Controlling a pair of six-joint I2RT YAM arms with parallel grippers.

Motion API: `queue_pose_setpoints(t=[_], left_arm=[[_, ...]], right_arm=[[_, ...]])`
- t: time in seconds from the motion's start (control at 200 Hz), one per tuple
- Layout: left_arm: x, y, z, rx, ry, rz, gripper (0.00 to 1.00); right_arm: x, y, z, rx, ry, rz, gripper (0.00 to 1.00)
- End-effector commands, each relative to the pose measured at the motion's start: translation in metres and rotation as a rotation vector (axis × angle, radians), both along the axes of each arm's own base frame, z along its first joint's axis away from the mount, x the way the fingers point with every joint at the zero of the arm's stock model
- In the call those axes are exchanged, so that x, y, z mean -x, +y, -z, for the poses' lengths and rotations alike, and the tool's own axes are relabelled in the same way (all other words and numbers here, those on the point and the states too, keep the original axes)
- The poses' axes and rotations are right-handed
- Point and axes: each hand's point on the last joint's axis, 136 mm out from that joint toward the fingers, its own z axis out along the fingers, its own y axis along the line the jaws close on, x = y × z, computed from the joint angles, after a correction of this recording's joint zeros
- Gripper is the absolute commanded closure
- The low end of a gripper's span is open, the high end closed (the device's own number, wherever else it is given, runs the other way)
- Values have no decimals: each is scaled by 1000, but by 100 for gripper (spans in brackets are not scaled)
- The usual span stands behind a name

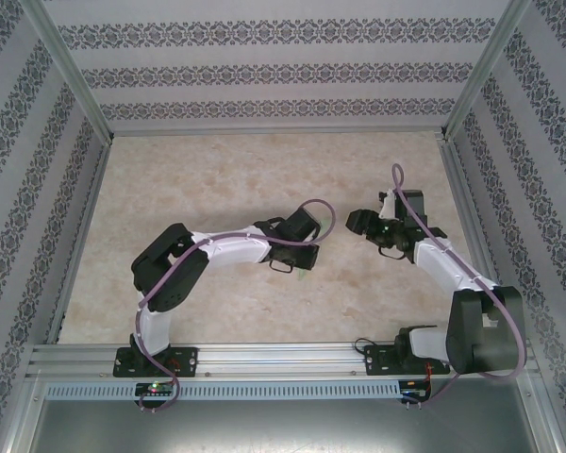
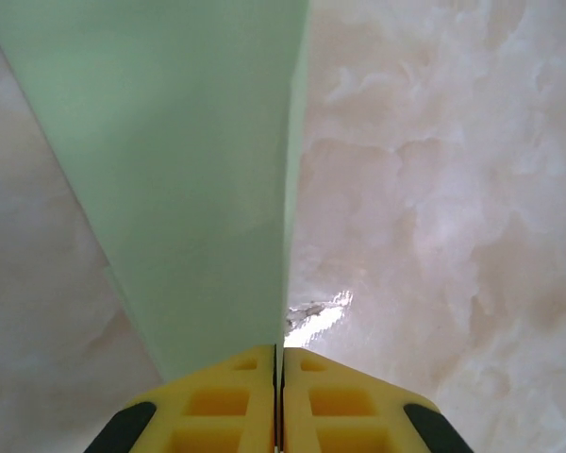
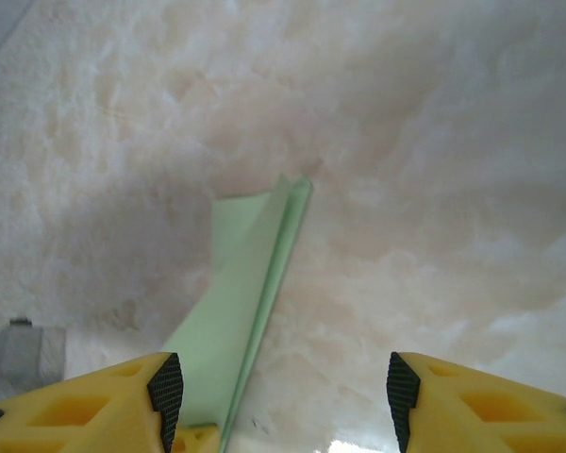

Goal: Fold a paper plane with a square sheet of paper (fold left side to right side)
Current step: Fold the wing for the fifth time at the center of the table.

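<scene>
- The left tool (image 2: 277,353) has its two yellow fingers pressed together on the near end of the paper plane (image 2: 198,179). No gap shows between them beyond the thin green edge they pinch.
- From that grip the light green paper runs straight ahead of the left tool's fingertips as a long, narrow folded piece. Its creased edge lines up with the seam between the fingers.
- The right tool (image 3: 285,392) stands with its fingers well apart and nothing between them. The paper plane (image 3: 250,283) lies ahead of it, nearer its left finger, with the far end flaring slightly open.
- Whether the paper rests flat on the marbled surface (image 3: 434,189) or hangs just above it, I cannot tell.
- In the overhead view the left tool (image 1: 297,257) and right tool (image 1: 363,225) face each other near the middle of the surface, close but apart.
- Step, as I judge it: the folding looks nearly or fully done, with the dart shape formed and one side holding it.
- The next move likely calls for a gentle release or a final press along the ridge, without crushing the thin paper.
</scene>
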Motion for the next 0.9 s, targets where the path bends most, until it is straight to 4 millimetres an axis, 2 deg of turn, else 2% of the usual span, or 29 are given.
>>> queue_pose_setpoints(t=[0.0,0.16,0.295,0.485,0.894], left_arm=[[-8,-22,-26,209,30,-2,89],[-14,-28,-31,333,65,-24,90],[-19,-29,-34,404,87,-47,90],[-23,-26,-27,433,113,-80,91],[-24,-26,-13,477,164,-114,92]], right_arm=[[8,7,5,-29,-22,-38,39],[12,22,16,-54,-22,-79,40],[11,35,17,-80,-44,-107,40],[7,50,21,-84,-39,-135,41],[-4,61,39,-106,22,-97,42]])
